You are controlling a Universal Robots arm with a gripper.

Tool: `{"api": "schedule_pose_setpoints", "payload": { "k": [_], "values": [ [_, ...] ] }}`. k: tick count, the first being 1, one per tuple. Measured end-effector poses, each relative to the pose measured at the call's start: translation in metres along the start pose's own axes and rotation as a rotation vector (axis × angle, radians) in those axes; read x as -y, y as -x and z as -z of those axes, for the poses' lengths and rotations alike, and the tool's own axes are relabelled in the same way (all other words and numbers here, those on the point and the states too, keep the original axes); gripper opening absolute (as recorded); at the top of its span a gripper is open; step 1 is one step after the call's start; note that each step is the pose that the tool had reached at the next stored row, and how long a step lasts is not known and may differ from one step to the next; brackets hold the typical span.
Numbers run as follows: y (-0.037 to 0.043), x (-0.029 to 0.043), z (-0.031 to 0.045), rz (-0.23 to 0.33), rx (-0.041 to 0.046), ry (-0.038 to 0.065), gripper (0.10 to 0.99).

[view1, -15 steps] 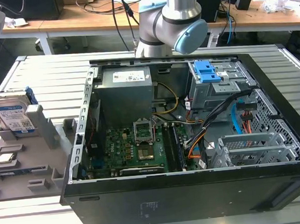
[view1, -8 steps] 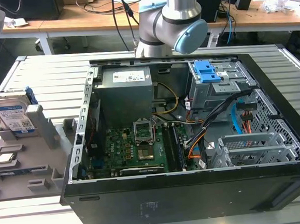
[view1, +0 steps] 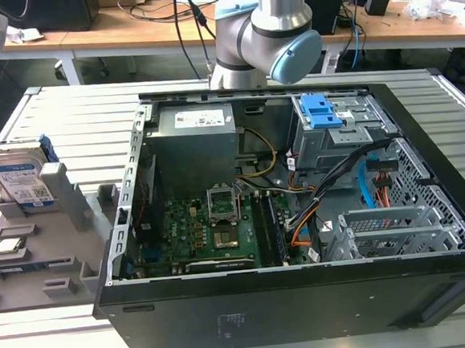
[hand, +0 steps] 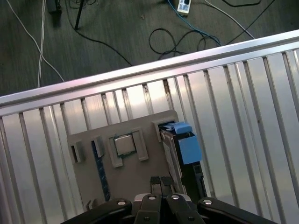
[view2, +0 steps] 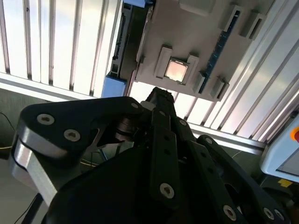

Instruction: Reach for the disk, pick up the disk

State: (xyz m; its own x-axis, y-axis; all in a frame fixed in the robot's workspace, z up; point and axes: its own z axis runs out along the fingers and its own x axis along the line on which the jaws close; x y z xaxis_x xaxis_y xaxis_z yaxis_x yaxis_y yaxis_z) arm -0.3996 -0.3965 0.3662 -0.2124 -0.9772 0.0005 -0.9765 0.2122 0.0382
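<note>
Black and empty, the gripper has its tips pinched together, holding nothing, and hangs above the grey holder, over the silver chip. The disk stands on edge in that holder, apart from the tips and untouched. By my judgement the reach is only partly made, and nothing is grasped or lifted yet.

No legible txt: disk label w/ barcodes & PSU sticker both unreadable.
</note>
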Motion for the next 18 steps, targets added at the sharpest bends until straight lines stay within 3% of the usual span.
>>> {"api": "schedule_pose_setpoints", "payload": {
  "k": [18],
  "values": [
    [0.0000, 0.0000, 0.0000, 0.130, -0.0050, 0.000, 0.106]
  ]
}}
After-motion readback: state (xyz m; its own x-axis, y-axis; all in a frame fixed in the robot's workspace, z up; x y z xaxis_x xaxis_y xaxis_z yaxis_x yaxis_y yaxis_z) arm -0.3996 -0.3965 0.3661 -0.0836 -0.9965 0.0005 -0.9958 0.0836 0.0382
